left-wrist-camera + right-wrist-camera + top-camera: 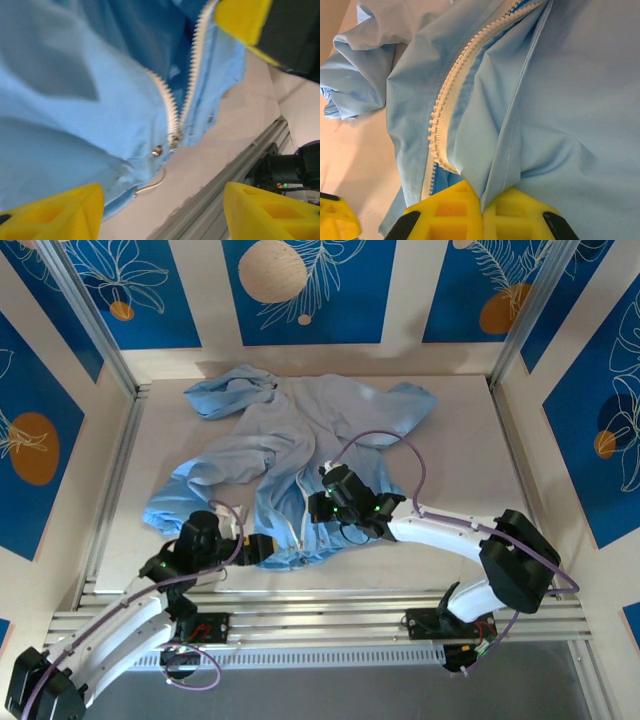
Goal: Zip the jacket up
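Light-blue thin fabric jacket (285,435), long-sleeved, lies crumpled on the middle of the pale table (470,470), front unzipped. It looks soft, light and slippy, so I'd take it by the firmer seam beside the cream toothed zipper (445,107). My right gripper (482,212) is clamped on a fold there. My left gripper (161,207) hangs with fingers apart at the hem, near the zipper's foot.

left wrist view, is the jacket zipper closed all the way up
No, the two rows of zipper teeth meet only near the hem of the jacket and spread apart farther along.
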Available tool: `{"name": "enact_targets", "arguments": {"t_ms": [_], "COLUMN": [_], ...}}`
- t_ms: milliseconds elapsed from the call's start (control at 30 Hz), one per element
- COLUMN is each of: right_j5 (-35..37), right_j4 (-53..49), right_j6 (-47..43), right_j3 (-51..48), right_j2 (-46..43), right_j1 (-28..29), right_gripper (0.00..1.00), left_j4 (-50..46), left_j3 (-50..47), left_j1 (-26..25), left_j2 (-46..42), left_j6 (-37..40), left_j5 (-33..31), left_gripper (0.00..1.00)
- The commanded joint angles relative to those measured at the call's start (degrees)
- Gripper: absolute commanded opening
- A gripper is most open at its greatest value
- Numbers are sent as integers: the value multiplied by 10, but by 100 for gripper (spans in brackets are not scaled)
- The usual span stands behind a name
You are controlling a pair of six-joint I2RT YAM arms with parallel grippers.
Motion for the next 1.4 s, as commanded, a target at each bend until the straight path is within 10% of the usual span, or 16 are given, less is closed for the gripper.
{"name": "enact_targets", "arguments": {"t_ms": [0,600,1367], "right_j5": [-24,-53,-105], "right_j4": [-15,-19,38], "right_j6": [20,44,76], "right_j3": [28,39,-1], "right_j2": [0,30,34], "right_j1": [0,-5,-56], "right_gripper": [0,0,0], "left_j4": [99,309,261], "left_j3": [-34,-48,-9], "left_j1": [-9,-31,-20], "left_j2": [8,208,236], "left_j6": [-62,-102,-107], "left_j5": [-3,46,18], "left_gripper": [60,62,69]}}
